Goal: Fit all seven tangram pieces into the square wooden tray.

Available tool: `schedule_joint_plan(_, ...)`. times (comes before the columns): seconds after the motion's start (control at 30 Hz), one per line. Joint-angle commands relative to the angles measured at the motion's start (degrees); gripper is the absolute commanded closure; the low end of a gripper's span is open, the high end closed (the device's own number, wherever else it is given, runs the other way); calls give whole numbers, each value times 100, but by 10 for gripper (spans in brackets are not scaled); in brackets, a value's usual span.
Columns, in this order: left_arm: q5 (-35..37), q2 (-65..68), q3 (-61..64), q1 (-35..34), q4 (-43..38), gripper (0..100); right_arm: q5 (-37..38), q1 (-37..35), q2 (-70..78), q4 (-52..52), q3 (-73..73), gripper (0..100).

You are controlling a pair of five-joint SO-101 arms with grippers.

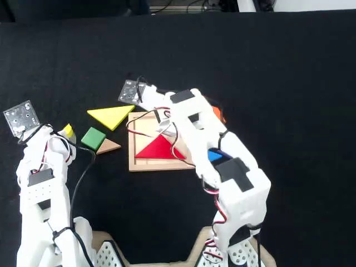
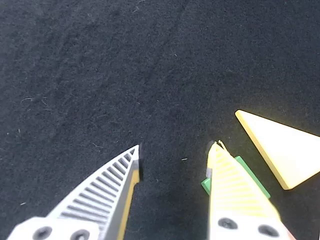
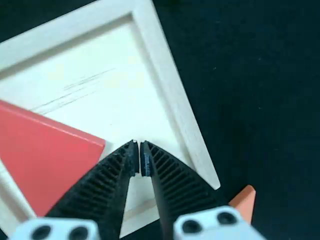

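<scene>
Placement is barely begun. Of the seven pieces, one, the red triangle (image 3: 45, 160), lies inside the tray (image 3: 170, 95). The others I can make out sit outside it on the table (image 1: 278, 55).

The right claw (image 3: 139, 156) hangs over the tray's bare floor, its jaws pressed together on nothing. The red triangle is just beside its tip and the tray's corner lies a little beyond. The orange piece (image 3: 243, 200) lies off to its side, outside the rim. A blue piece (image 1: 214, 156) shows under that arm, partly hidden.

The left claw (image 2: 176, 152) sits low over the table, jaws partly open and empty. The green square (image 2: 250, 172) is on the table below its yellow finger, on the outer side and not between the jaws. The yellow triangle (image 2: 285, 150) lies near, just past the square. A tan triangle (image 1: 108, 146) rests beside the square.

The step in hand looks like fetching the next piece, and the left claw seems best placed for it. It would need to shift sideways and down until the square sits between the jaws, then close on its flat sides. The right claw would do well to clear the tray, or to open and go for the orange piece.
</scene>
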Motion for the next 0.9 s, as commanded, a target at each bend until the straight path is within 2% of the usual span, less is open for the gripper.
schedule_joint_plan(0.0,-53,-70,-57,75,-97,777,-26,97,-31,-35,-295,988)
schedule_joint_plan(0.87,-53,-70,-48,75,-105,777,246,-264,13,211,-418,988)
